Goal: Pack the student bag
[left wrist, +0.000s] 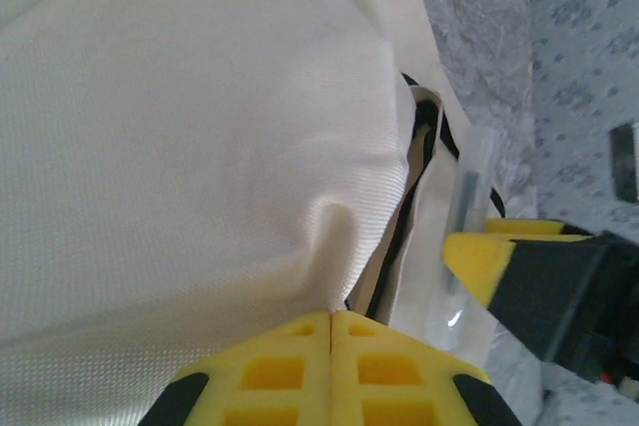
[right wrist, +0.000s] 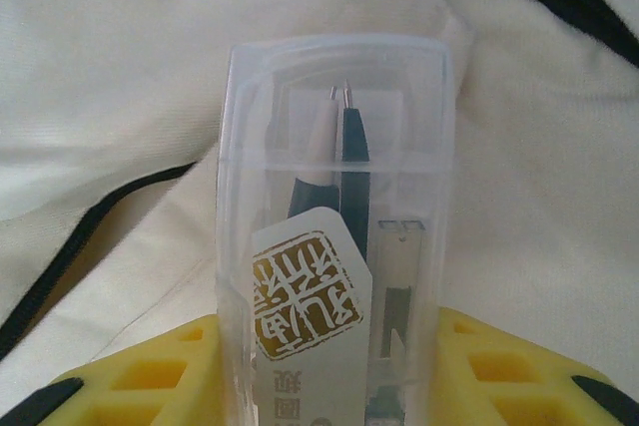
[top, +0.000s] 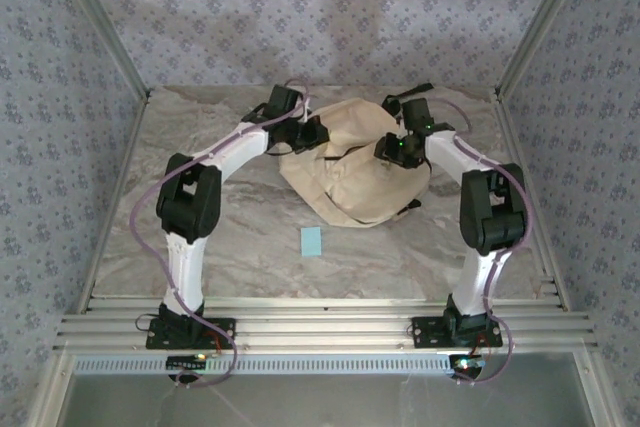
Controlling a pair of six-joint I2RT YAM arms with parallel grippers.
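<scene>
Holding open the student bag (top: pixel 355 172), at the upper centre of the table (top: pixel 200 237): the left gripper (left wrist: pixel 331 318) is clenched on a fold of its cream fabric, and the right gripper (right wrist: pixel 325 366) grasps a clear plastic case (right wrist: pixel 334 147) at the opening. Next, I judge, the case must slide inside. Both arms reach forward, elbows raised
</scene>
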